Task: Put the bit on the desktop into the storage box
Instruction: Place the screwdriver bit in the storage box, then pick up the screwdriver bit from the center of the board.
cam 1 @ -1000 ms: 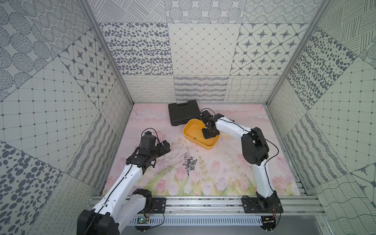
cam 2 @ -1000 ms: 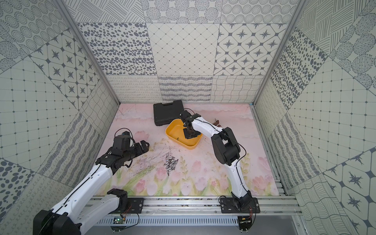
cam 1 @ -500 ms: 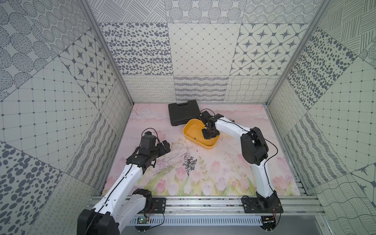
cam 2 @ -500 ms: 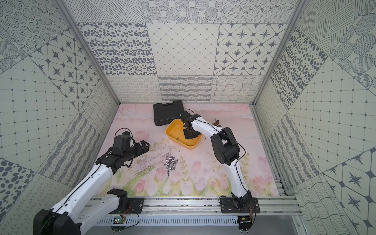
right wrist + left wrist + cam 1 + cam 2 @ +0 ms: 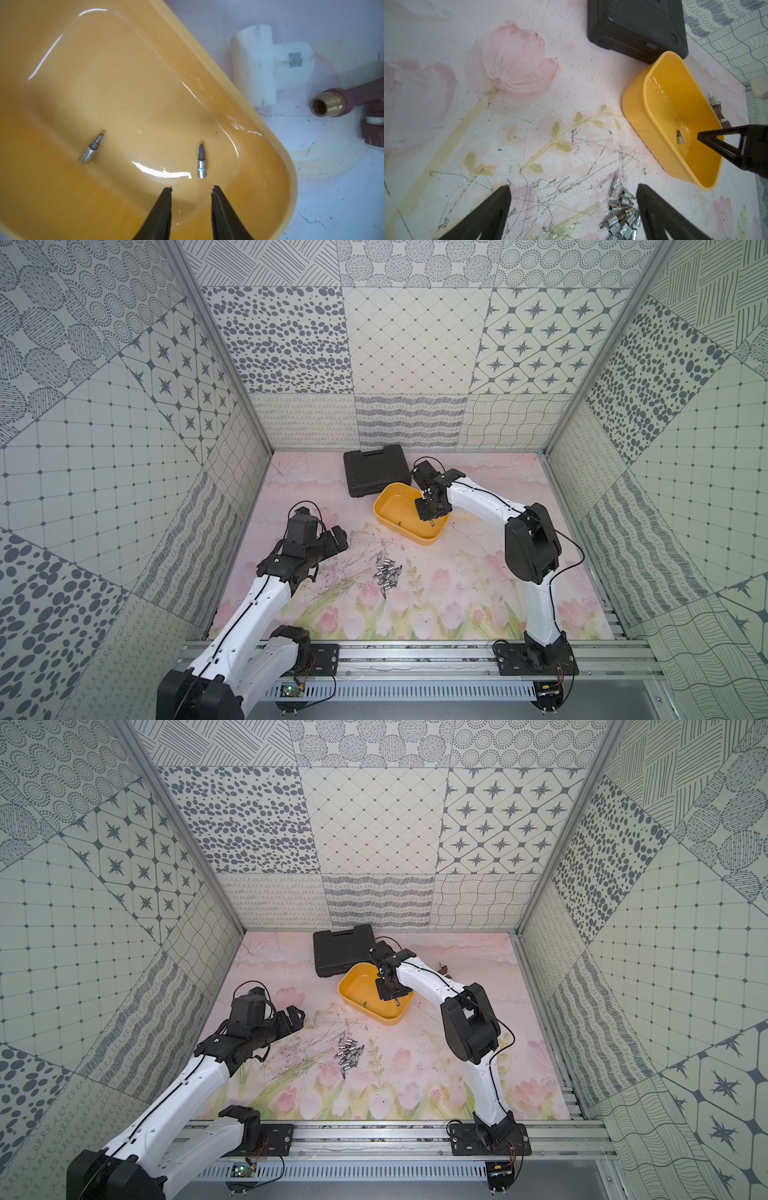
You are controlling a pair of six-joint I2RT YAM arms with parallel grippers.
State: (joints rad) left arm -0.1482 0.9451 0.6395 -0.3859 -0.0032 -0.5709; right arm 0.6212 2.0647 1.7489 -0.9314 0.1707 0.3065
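Since the earlier frame we record the right gripper (image 5: 192, 189) parted, holding nothing, over the storage box (image 5: 395, 506). One bit (image 5: 201, 164) lies on the box floor just beyond its tips, clear of the end wall; a second bit (image 5: 91, 151) lies apart. Box stands near the desktop's (image 5: 457, 593) far edge, against a black case (image 5: 374, 468). Left gripper (image 5: 573, 187) gapes wide, empty, near loose bits (image 5: 388, 574) mid-desktop; open mat runs from them to the right edge.

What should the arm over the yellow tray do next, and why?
Probably lift the right hand out of the storage box and swing it toward the pile of bits on the desktop. Its jaws stand parted with nothing between them, a bit lies free on the box floor just ahead of them, and many more wait outside.
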